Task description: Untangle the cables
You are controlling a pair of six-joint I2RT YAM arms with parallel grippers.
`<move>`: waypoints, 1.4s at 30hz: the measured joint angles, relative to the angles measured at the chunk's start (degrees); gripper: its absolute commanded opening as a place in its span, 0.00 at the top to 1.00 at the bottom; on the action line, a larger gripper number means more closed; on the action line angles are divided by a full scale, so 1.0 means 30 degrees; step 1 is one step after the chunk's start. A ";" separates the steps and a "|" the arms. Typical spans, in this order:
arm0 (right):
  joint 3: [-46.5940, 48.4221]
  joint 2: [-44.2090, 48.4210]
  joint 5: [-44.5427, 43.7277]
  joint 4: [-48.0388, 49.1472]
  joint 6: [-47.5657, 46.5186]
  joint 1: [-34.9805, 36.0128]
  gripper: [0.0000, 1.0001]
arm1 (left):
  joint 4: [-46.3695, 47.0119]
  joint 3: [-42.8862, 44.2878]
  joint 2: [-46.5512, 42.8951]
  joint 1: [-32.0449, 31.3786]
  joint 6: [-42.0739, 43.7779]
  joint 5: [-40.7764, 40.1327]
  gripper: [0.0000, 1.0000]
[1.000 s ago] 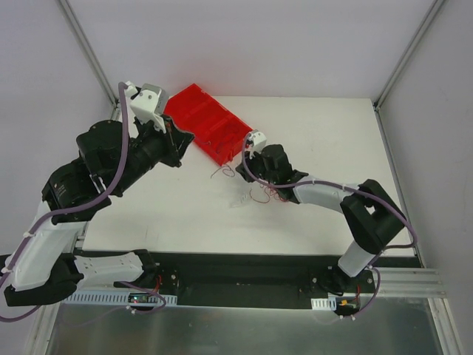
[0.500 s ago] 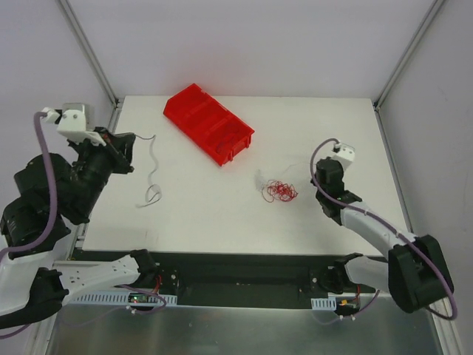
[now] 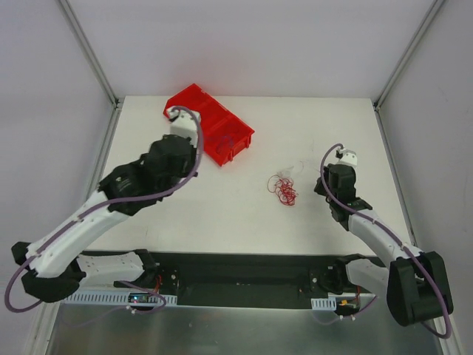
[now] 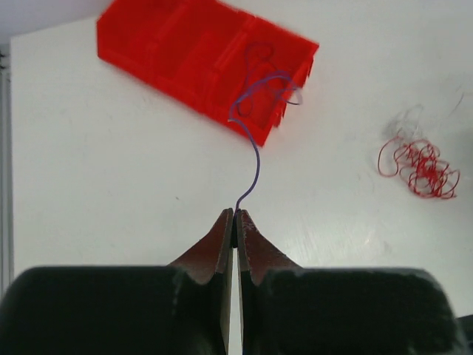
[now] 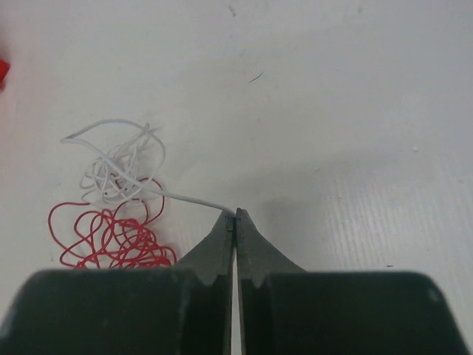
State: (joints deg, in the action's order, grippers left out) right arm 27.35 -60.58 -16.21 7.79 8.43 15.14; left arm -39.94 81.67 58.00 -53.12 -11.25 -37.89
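A small tangle of red cable point(image 3: 283, 188) with whitish cable point(image 3: 295, 170) looped at its far side lies right of the table's middle. In the right wrist view my right gripper point(image 5: 236, 214) is shut on the end of the white cable point(image 5: 118, 166), which runs left into its knot above the red coils point(image 5: 111, 233). In the top view my right gripper point(image 3: 319, 186) sits just right of the tangle. My left gripper point(image 4: 235, 214) is shut on a separate thin purplish strand point(image 4: 256, 159) that curls up over the red bin's near corner. The red tangle point(image 4: 417, 166) lies far to its right.
The red plastic compartment bin point(image 3: 211, 122) stands at the back left, also in the left wrist view point(image 4: 185, 52). My left arm point(image 3: 166, 159) reaches up beside it. The table's edges and frame posts bound the area.
My left arm has swung from the far left edge to beside the red bin, carrying its strand. The tangle has shifted slightly right. My right gripper stays beside it.
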 measured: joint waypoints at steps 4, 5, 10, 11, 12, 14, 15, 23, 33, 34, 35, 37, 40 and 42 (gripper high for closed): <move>-0.0692 -0.0415 0.1982 0.1071 -0.0219 0.0000 0.99 | 0.0000 -0.1319 0.2375 0.0306 -0.0816 0.1173 1.00; -0.0882 -0.0481 0.2273 0.1180 -0.0277 0.0000 1.00 | -0.0007 -0.1523 0.2827 0.0372 -0.1056 0.1530 1.00; -0.1246 -0.1122 0.3351 0.1690 -0.0342 -0.0007 1.00 | 0.0219 -0.1887 0.3716 0.0372 -0.1858 0.3111 1.00; -0.1246 -0.1253 0.3541 0.1836 -0.0342 -0.0007 1.00 | 0.0262 -0.1887 0.3847 0.0386 -0.1931 0.3235 1.00; -0.1246 -0.1413 0.3672 0.1989 -0.0342 -0.0007 0.99 | 0.0364 -0.1880 0.4022 0.0503 -0.1989 0.3461 1.00; -0.1246 -0.1712 0.3861 0.2200 -0.0335 -0.0015 1.00 | 0.0554 -0.1836 0.4495 0.0758 -0.2004 0.3679 1.00; -0.1239 -0.1800 0.4000 0.2200 -0.0335 -0.0015 1.00 | 0.0619 -0.1770 0.4750 0.1005 -0.1996 0.3810 1.00; -0.1217 -0.2011 0.4371 0.2514 -0.0335 -0.0022 1.00 | 0.1195 0.1457 0.6309 0.4146 -0.1712 0.4772 1.00; -0.1158 -0.2798 0.4648 0.2798 -0.0335 -0.0022 1.00 | 0.2463 0.8757 1.0324 0.6768 -0.0423 0.5552 1.00; -0.1158 -0.2798 0.4648 0.2812 -0.0335 -0.0022 1.00 | 0.2601 0.9085 1.0819 0.6929 -0.0379 0.5734 1.00; -0.1158 -0.2798 0.4648 0.2834 -0.0335 -0.0022 1.00 | 0.2659 0.9318 1.1278 0.7074 -0.0372 0.5945 1.00; -0.1158 -0.2798 0.4641 0.2841 -0.0335 -0.0022 1.00 | 0.2747 0.9712 1.2429 0.7439 -0.0372 0.6499 1.00; -0.1158 -0.2798 0.4641 0.2849 -0.0335 -0.0022 1.00 | 0.2725 0.9726 1.3850 0.7839 -0.0401 0.7206 1.00; -0.1158 -0.2798 0.4641 0.2849 -0.0335 -0.0022 1.00 | 0.2732 0.9704 1.4768 0.8014 -0.0430 0.7730 1.00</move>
State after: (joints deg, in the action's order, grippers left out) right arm 23.88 -68.97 -2.28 16.34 7.42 15.07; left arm -31.75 110.78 102.30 -29.08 -12.53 -14.70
